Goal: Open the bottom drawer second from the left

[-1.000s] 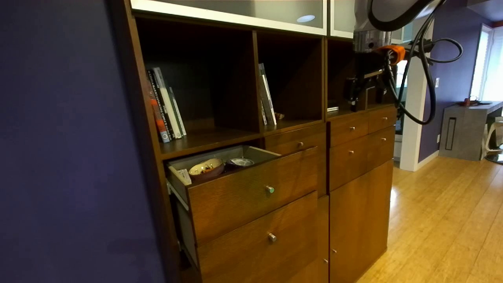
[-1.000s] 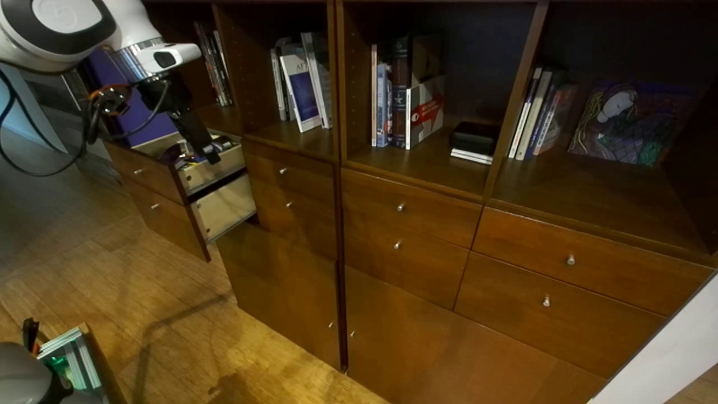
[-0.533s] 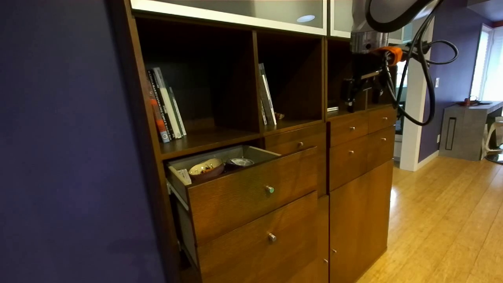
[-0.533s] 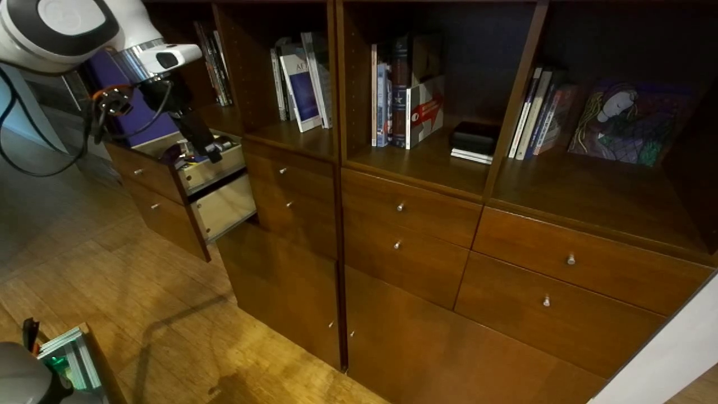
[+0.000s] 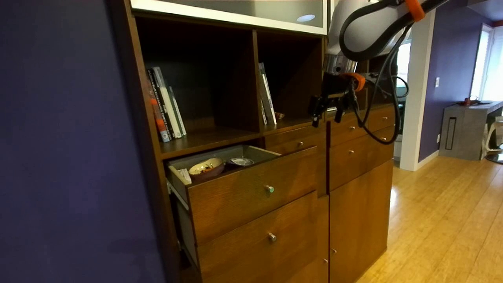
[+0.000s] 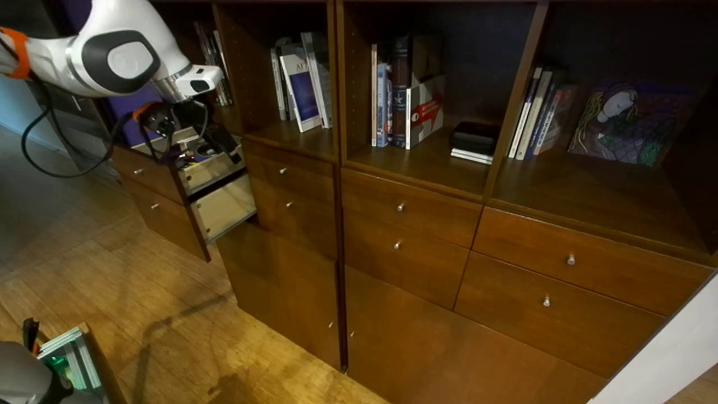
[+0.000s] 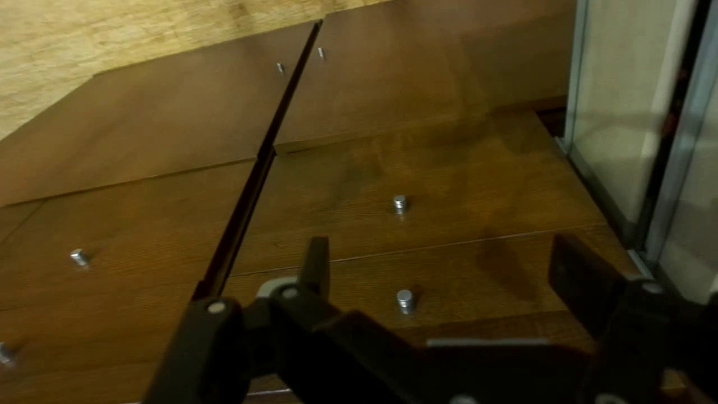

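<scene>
As arm dips, jaws apart, drawer closed

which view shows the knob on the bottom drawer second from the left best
The wrist view: the knob is largest and fully uncovered there. In exterior views it is either small on its closed drawer or hidden behind the open upper drawer.
</scene>
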`<state>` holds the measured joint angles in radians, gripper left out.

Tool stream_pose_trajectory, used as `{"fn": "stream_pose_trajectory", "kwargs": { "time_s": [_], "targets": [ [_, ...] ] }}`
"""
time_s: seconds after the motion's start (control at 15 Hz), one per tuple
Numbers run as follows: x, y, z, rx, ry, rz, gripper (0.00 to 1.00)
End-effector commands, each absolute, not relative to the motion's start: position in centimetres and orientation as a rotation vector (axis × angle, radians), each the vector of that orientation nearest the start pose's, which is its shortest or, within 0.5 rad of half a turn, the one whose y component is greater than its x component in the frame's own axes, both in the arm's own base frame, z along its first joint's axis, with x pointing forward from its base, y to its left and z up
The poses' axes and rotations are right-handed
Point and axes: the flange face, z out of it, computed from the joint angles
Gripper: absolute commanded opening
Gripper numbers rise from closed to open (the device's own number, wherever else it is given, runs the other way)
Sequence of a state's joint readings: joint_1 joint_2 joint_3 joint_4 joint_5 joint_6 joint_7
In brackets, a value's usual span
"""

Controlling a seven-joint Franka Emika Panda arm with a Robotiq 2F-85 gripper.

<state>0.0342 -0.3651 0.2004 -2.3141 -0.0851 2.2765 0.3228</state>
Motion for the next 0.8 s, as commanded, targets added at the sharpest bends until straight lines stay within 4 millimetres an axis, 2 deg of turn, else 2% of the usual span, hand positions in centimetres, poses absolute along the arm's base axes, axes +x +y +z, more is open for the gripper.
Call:
{"fn": "stream_pose_trajectory", "kwargs": {
  "time_s": [0.0, 0.2, 0.4, 0.53, 0.73],
  "targets": [
    [46.6, 12.2, 47.8, -3.043, 0.033, -0.579, 1.00],
    [47.0, 11.3, 43.8, -3.020, 0.013, -0.624, 1.00],
    [47.0, 9.2, 40.2, -3.011, 0.002, -0.651, 1.00],
    [47.2, 8.0, 38.4, -2.999, -0.023, -0.686, 1.00],
    [48.4, 7.1, 36.7, -3.007, -0.118, -0.728, 1.00]
  ]
}}
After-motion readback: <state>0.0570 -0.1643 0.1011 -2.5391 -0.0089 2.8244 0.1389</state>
